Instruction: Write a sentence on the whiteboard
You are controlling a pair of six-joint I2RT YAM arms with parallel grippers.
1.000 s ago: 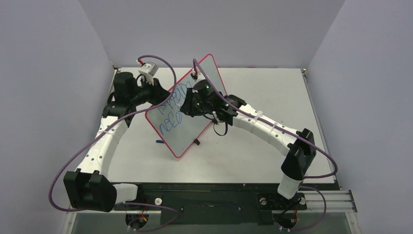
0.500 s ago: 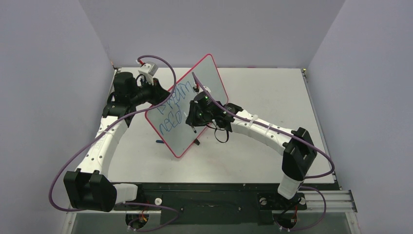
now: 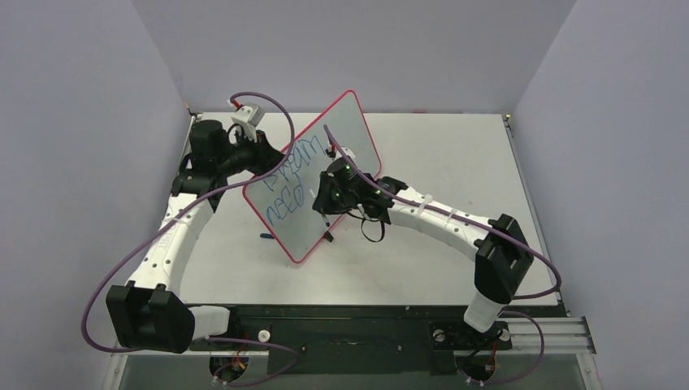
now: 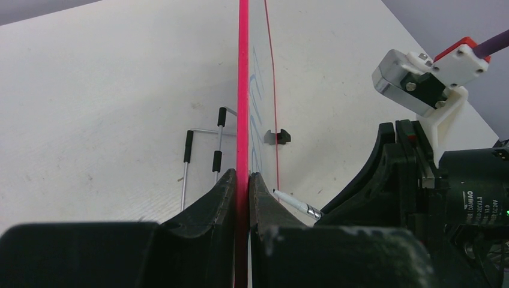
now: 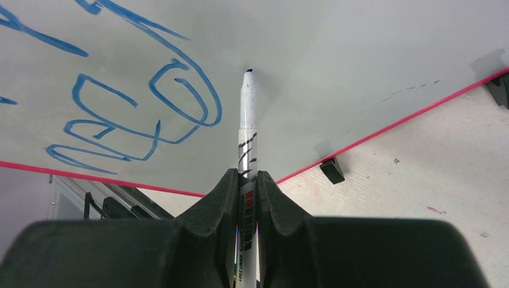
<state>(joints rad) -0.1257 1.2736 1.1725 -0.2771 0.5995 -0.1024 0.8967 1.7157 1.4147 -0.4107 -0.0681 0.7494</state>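
Reaching forward, left jaws clamping tilted whiteboard [image 3: 351,130], right jaws pinching marker [image 5: 246,114], tip seemingly not quite touching.

Whiteboard [image 3: 351,122] white, thin red rim; sentence [image 3: 291,180] in blue strokes; marker [image 5: 246,120] white barrel, black slanted stripes and lettering, dark tip; clips [image 5: 331,170] black; arms [image 3: 179,236] white with black joints; cables [image 3: 264,94] purple; table [image 3: 439,146] pale grey-white; walls [image 3: 81,122] lavender; wrist light [image 3: 344,169] green.

Whiteboard [image 5: 336,54] face: smooth, satin white; thin red rim, plastic-looking. Marker [image 5: 246,120] barrel: glossy white plastic. Right gripper [image 5: 246,177] fingers [image 5: 219,204]: matt black plastic, finely grained. Table [image 5: 444,174], at 4 o'clock of the marker: matt, speckled, slightly rough
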